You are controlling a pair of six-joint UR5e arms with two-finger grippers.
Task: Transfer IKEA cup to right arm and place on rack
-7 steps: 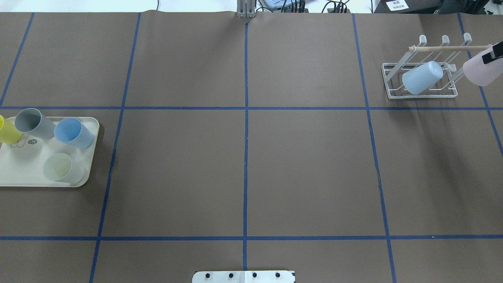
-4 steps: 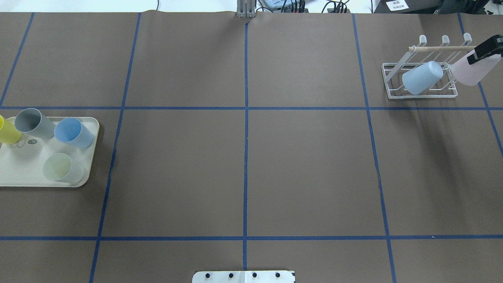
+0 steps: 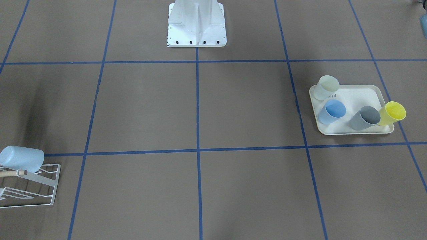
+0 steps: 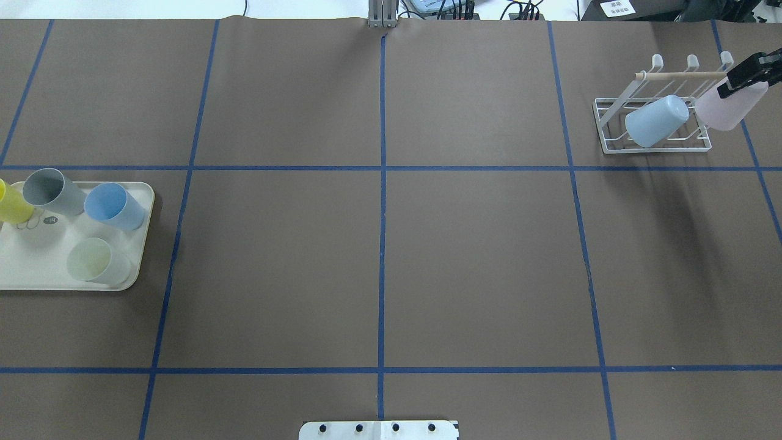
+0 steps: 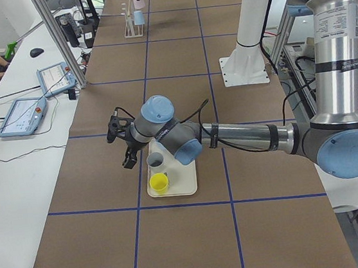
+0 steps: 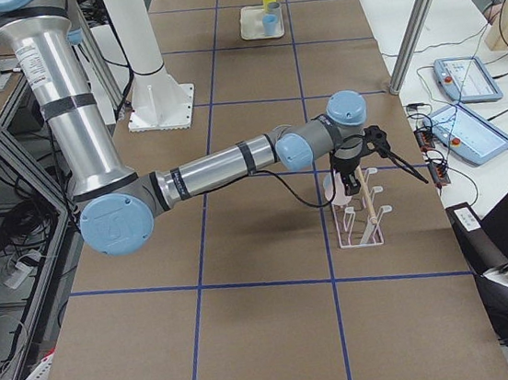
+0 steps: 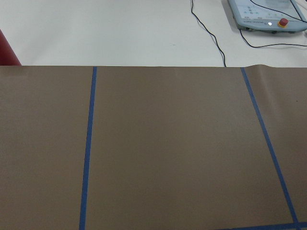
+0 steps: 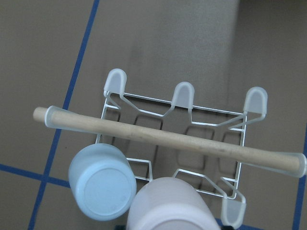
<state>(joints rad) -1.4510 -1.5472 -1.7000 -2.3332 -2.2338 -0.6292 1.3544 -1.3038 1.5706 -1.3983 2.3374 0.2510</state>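
Closest in, by the robot's white base plate (image 4: 379, 429), the brown table (image 4: 476, 256) is marked into squares with blue tape. A little further out, on the robot's left, sits a cream tray (image 4: 73, 282) with four cups standing mouth-up. The pale green cup (image 4: 95, 261) is nearest, then come a blue cup (image 4: 114, 206), a grey cup (image 4: 54, 190) and a yellow cup (image 4: 11, 205). The left arm is held high to the left of that tray, and the left gripper (image 5: 120, 144) hangs just past the tray's outer side, above the table. Its fingers stand wide open. Right at the far side, on the robot's right, is the white wire rack (image 4: 657, 148) with a wooden rod (image 4: 681, 75) across its top. A light blue cup (image 4: 657, 120) sits tilted, bottom up, on the rack. Just beside it the right gripper (image 4: 744, 76) is clamped on the pink cup (image 4: 727, 107). It holds the cup slanted, with the lower end over the prongs at the rack's right end. I cannot make out whether the cup touches a prong.
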